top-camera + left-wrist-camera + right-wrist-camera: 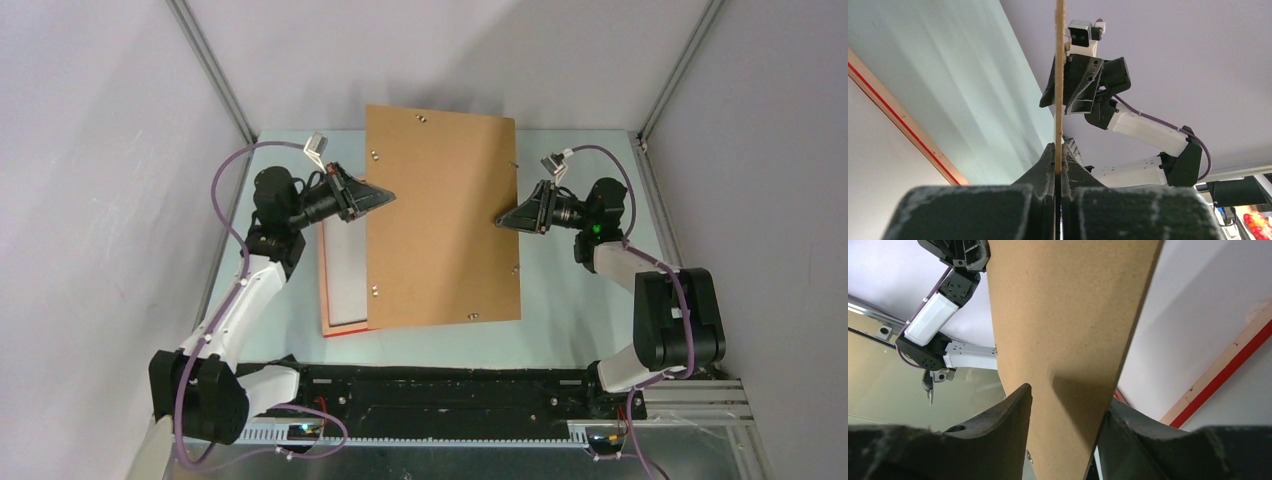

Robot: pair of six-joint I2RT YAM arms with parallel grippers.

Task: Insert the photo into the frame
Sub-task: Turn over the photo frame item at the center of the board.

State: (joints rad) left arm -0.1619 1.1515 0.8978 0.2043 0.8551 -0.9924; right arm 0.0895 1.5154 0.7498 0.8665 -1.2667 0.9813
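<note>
I have the left gripper pinched tight on the backing board's left edge and the right gripper closing on its right edge, board held off the table. The frame lies flat beneath the board's left side, with a white sheet inside. I can't tell if that's the photo.

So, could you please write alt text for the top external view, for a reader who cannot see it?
Two robot arms have a brown backing board between them above a pale table, the left claw pinching its left edge and the right claw closing on its right edge. Under the board's left side lies the frame, red-edged with a white surface inside.
</note>
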